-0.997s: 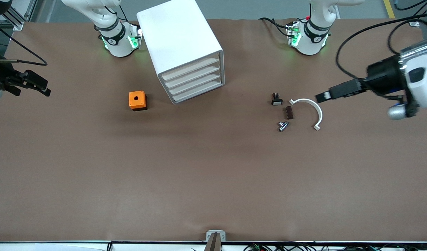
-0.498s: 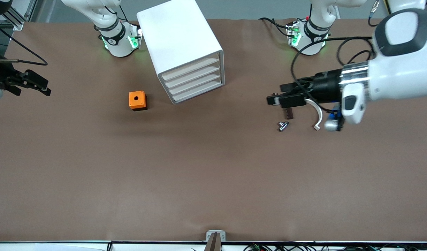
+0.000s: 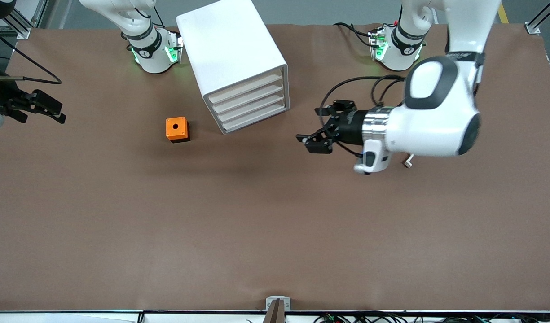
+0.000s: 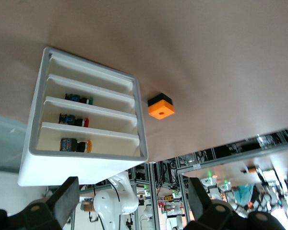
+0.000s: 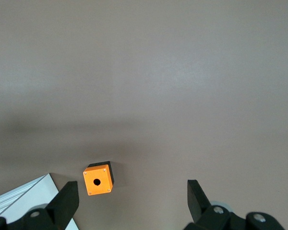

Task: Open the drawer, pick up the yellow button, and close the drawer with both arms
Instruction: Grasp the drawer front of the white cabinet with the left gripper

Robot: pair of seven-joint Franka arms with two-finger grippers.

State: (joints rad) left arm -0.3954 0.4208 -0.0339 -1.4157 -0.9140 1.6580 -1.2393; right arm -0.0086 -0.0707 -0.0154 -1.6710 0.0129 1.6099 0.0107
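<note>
The white cabinet (image 3: pixel 232 54) stands near the right arm's base. Its uppermost drawer (image 3: pixel 247 86) sits flush with the three below it. In the left wrist view that drawer (image 4: pixel 101 134) holds the button (image 4: pixel 77 144), with orange cap, black body and blue end. My left gripper (image 3: pixel 313 142) hangs open and empty over the table beside the cabinet's front, pointing at it; its fingers (image 4: pixel 67 199) frame the cabinet. My right gripper (image 3: pixel 55 111) waits open and empty at the right arm's end of the table, looking down on bare tabletop (image 5: pixel 133 201).
An orange box (image 3: pixel 177 129) with a round hole sits on the table beside the cabinet, toward the right arm's end; it also shows in both wrist views (image 4: pixel 161 106) (image 5: pixel 98 179). The left arm covers small parts; only a white arc's tip (image 3: pixel 408 162) shows.
The left arm has swung in from its end of the table, over the small parts, toward the cabinet's front, its gripper still open. The right arm has not moved.
</note>
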